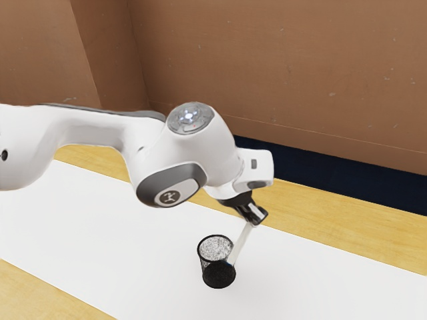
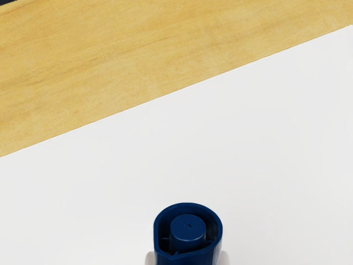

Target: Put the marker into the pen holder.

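Note:
In the exterior view my gripper [image 1: 255, 215] is shut on the marker [image 1: 241, 244] near its upper end. The marker's white body slants down from there, its lower end seen at the side of the black mesh pen holder [image 1: 217, 265] toward the exterior view's right. Whether that end is in front of the holder, behind it or touching it, I cannot tell. The pen holder stands open side up, below the hand. In the wrist view the marker [image 2: 188, 231] shows its dark blue round end close to the camera.
A white strip [image 1: 120, 233] runs along the wooden table [image 1: 327, 210], under the pen holder. Bare wood [image 2: 121, 61] borders the strip in the wrist view. A brown wall [image 1: 300, 73] rises behind the table, with a dark band at its foot.

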### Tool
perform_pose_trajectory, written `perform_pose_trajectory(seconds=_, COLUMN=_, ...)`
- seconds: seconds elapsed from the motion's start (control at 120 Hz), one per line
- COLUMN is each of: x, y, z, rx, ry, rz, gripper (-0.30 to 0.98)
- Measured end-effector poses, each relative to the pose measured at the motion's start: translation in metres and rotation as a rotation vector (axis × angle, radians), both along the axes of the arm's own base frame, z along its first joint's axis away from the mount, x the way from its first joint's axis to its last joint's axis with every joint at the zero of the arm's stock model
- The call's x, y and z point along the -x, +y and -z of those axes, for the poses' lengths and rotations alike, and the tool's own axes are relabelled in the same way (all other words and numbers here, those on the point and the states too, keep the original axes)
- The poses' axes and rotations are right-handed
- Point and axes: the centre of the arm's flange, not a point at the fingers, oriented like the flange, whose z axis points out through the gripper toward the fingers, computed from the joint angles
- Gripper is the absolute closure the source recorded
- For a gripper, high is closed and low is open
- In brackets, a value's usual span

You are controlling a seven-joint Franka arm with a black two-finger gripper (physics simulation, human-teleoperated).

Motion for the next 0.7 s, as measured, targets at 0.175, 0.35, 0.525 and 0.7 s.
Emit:
perform_pose_trajectory(seconds=0.175, x=0.025, y=-0.022, z=0.0, rx=-0.011, ry=-0.029, rz=0.06, gripper=0.79)
perform_pose_trajectory(seconds=0.35, x=-0.025, y=0.08, z=-0.003, rx=-0.015, ry=-0.04, rz=-0.153, gripper=0.79)
perform_pose_trajectory(seconds=0.525, x=-0.056, y=0.202, z=0.008, rx=-0.013, ry=-0.033, rz=-0.398, gripper=0.79)
perform_pose_trajectory(seconds=0.7, x=-0.043, y=0.144, z=0.008, rx=0.001, ry=-0.039, rz=-0.3, gripper=0.79)
